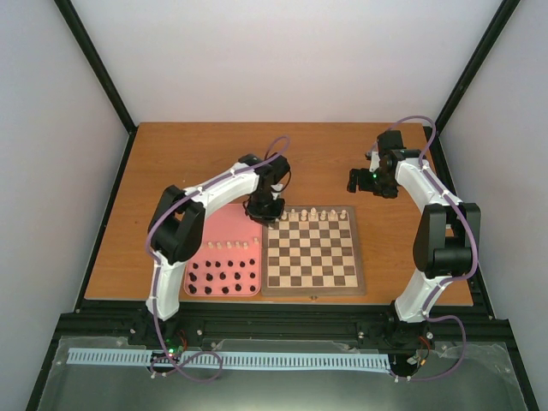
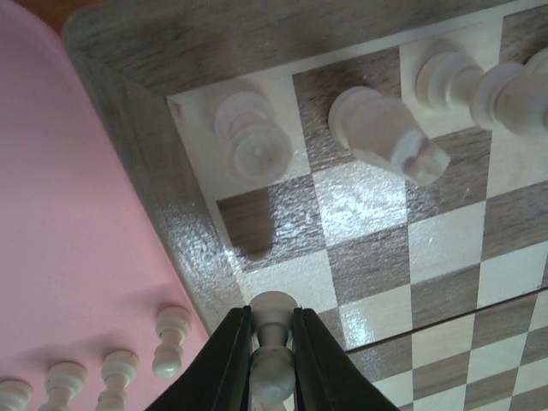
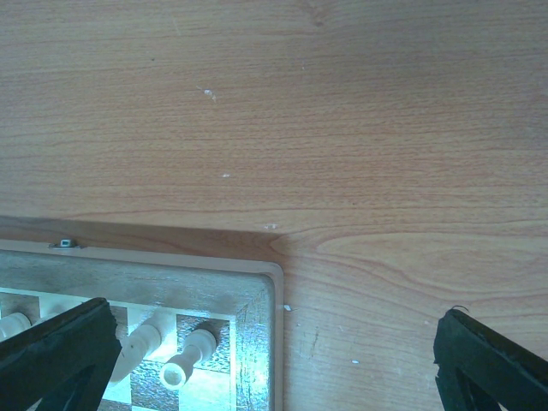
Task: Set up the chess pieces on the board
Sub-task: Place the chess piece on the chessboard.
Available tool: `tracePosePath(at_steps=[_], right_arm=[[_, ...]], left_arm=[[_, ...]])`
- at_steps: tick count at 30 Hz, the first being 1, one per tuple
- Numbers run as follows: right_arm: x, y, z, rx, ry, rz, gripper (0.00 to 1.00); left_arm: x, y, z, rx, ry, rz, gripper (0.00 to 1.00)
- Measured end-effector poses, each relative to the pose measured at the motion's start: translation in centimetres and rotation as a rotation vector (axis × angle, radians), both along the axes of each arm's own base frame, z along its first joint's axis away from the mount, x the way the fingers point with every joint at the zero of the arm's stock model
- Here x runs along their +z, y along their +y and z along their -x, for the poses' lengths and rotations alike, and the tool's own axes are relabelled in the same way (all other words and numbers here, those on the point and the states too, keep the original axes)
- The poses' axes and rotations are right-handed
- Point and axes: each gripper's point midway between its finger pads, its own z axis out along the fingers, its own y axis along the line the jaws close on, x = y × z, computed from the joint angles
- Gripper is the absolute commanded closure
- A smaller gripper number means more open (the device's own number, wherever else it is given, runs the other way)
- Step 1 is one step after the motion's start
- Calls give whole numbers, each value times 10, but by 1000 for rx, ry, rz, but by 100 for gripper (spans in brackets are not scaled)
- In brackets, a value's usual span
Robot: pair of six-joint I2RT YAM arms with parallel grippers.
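The wooden board (image 1: 310,278) lies right of the pink tray (image 1: 224,224). My left gripper (image 1: 266,210) hangs over the board's far left corner, shut on a cream pawn (image 2: 272,342), held just above the left-edge squares. A cream rook (image 2: 254,141), a knight (image 2: 390,137) and further pieces (image 2: 488,86) stand on the board's back row. Several cream pawns (image 2: 171,341) lie on the tray. My right gripper (image 1: 356,180) is open and empty above the bare table beyond the board's far right corner; a cream rook (image 3: 188,358) stands there.
Several black pieces (image 1: 218,281) sit at the near end of the pink tray, with cream pawns (image 1: 231,247) in a row behind them. The wooden table (image 1: 214,158) extends behind the board. Black frame posts stand at the table's far corners.
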Motion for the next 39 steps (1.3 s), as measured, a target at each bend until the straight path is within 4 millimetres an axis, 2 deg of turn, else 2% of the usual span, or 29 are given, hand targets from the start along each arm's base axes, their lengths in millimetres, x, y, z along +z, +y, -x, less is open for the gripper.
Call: tracePosePath(at_steps=[20,30,39], right_arm=[[0,0,0,0,0,0,0],[0,0,0,1,0,-2,0],[0,1,0,2,0,-3,0]], left_arm=[[-6,-7,-10,7,-7,-1,85],[-16,-6,-11,11,6,-18,77],[-13,-9,-15,11,-8,-7,76]])
